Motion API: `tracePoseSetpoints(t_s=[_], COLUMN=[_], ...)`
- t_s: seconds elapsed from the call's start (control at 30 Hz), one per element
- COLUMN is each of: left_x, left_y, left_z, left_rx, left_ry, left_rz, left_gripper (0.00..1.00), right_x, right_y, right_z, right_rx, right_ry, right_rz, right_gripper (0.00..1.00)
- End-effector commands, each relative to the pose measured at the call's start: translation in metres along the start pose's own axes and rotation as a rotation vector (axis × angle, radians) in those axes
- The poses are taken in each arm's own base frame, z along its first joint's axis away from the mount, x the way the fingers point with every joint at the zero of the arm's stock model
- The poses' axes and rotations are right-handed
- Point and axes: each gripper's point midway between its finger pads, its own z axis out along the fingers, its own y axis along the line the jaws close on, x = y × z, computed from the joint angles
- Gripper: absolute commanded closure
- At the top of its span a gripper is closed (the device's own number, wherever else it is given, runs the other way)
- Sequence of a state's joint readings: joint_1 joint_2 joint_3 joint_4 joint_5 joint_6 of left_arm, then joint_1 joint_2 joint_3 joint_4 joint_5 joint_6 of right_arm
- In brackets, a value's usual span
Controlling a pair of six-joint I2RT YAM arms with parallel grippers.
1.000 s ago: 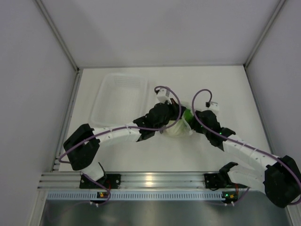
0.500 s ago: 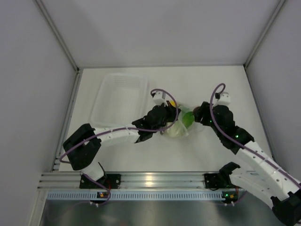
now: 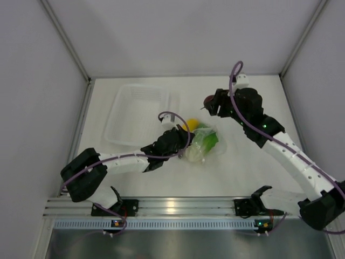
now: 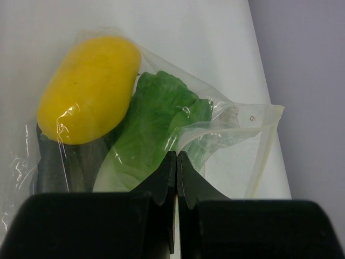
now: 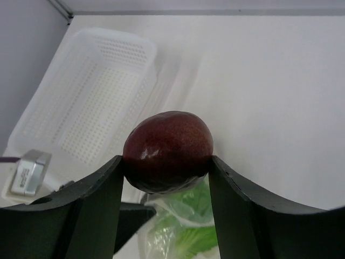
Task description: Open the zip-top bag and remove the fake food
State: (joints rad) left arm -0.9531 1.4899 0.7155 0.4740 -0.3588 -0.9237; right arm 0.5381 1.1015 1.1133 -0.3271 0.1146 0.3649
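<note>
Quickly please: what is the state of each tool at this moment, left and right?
Left tool: closed, pinching the plastic of the zip-top bag.
Right tool: closed, holding the dark red fruit.

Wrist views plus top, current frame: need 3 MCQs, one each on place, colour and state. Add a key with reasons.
1. Where is the dark red fruit?
A. Inside the zip-top bag
B. Between the fingers of the right gripper
C. In the tray

2. What colour is the rounded piece beside the lettuce leaf in the bag?
A. Yellow
B. Blue
C. Pink

3. What state is the left gripper in?
A. Wide open above the bag
B. Shut on the fruit
C. Shut on the bag's clear film

Key:
1 B: the right wrist view shows the fruit clamped between both fingers, outside the bag.
2 A: the left wrist view shows a bright yellow piece under the plastic, next to the green leaf.
3 C: the left wrist view shows the fingers meeting with plastic pinched between them.
</note>
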Motion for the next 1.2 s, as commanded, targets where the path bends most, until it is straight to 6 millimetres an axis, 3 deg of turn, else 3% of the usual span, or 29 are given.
tracePoseSetpoints(t_s=[0.0,0.03,0.07,0.13,0.2,0.23,0.27,0.3,0.33,0.4,0.43,0.57,0.6,0.63,0.7,0.77,0.8,0.83,0.9,1.03,1.17], left_x=[-0.015,-0.015,-0.018,-0.020,-0.018,-0.018,-0.021,-0.018,-0.021,-0.017,-0.020,-0.023,-0.024,-0.027,-0.028,-0.030,-0.031,-0.031,-0.033,-0.039,-0.043], left_y=[-0.014,-0.013,-0.015,-0.010,-0.002,-0.001,-0.001,0.005,0.004,0.013,0.011,0.014,0.014,0.013,0.013,0.011,0.010,0.009,0.005,-0.003,-0.008], left_z=[-0.009,-0.011,-0.014,-0.022,-0.027,-0.029,-0.032,-0.034,-0.038,-0.043,-0.048,-0.055,-0.056,-0.058,-0.059,-0.061,-0.062,-0.062,-0.063,-0.064,-0.065], left_rx=[0.075,0.075,0.083,0.084,0.071,0.071,0.075,0.064,0.069,0.059,0.069,0.073,0.076,0.081,0.082,0.091,0.097,0.101,0.110,0.131,0.145], left_ry=[-0.047,-0.049,-0.055,-0.066,-0.069,-0.071,-0.077,-0.076,-0.083,-0.077,-0.082,-0.097,-0.100,-0.108,-0.111,-0.115,-0.117,-0.114,-0.117,-0.125,-0.130], left_rz=[-0.112,-0.124,-0.145,-0.163,-0.174,-0.176,-0.183,-0.186,-0.192,-0.209,-0.219,-0.229,-0.225,-0.225,-0.217,-0.213,-0.217,-0.216,-0.210,-0.206,-0.212], left_gripper=[1.00,1.00,1.00,1.00,1.00,1.00,1.00,1.00,1.00,1.00,1.00,1.00,1.00,1.00,1.00,1.00,1.00,1.00,1.00,1.00,1.00], right_x=[-0.038,-0.050,-0.034,-0.032,-0.026,-0.035,-0.014,-0.021,-0.001,-0.003,0.017,0.042,0.038,0.049,0.049,0.047,0.047,0.034,0.031,-0.007,-0.029], right_y=[0.047,0.062,0.070,0.090,0.106,0.122,0.125,0.140,0.142,0.161,0.162,0.176,0.180,0.180,0.184,0.185,0.183,0.185,0.181,0.176,0.166], right_z=[0.033,0.039,0.062,0.091,0.111,0.116,0.138,0.143,0.163,0.174,0.192,0.223,0.227,0.235,0.235,0.233,0.231,0.223,0.215,0.182,0.162], right_rx=[-0.197,-0.234,-0.259,-0.297,-0.332,-0.358,-0.354,-0.381,-0.377,-0.415,-0.415,-0.455,-0.464,-0.464,-0.484,-0.487,-0.480,-0.476,-0.475,-0.462,-0.443], right_ry=[-0.066,-0.083,-0.026,-0.001,0.013,-0.006,0.040,0.021,0.063,0.044,0.082,0.128,0.118,0.141,0.146,0.147,0.149,0.122,0.113,0.041,0.016], right_rz=[-0.042,-0.057,-0.072,-0.103,-0.139,-0.150,-0.162,-0.178,-0.190,-0.227,-0.247,-0.303,-0.301,-0.302,-0.302,-0.303,-0.300,-0.299,-0.308,-0.302,-0.270], right_gripper=[0.73,0.73,0.73,0.73,0.72,0.72,0.72,0.72,0.72,0.72,0.72,0.70,0.66,0.62,0.48,0.44,0.36,0.31,0.18,0.14,0.14])
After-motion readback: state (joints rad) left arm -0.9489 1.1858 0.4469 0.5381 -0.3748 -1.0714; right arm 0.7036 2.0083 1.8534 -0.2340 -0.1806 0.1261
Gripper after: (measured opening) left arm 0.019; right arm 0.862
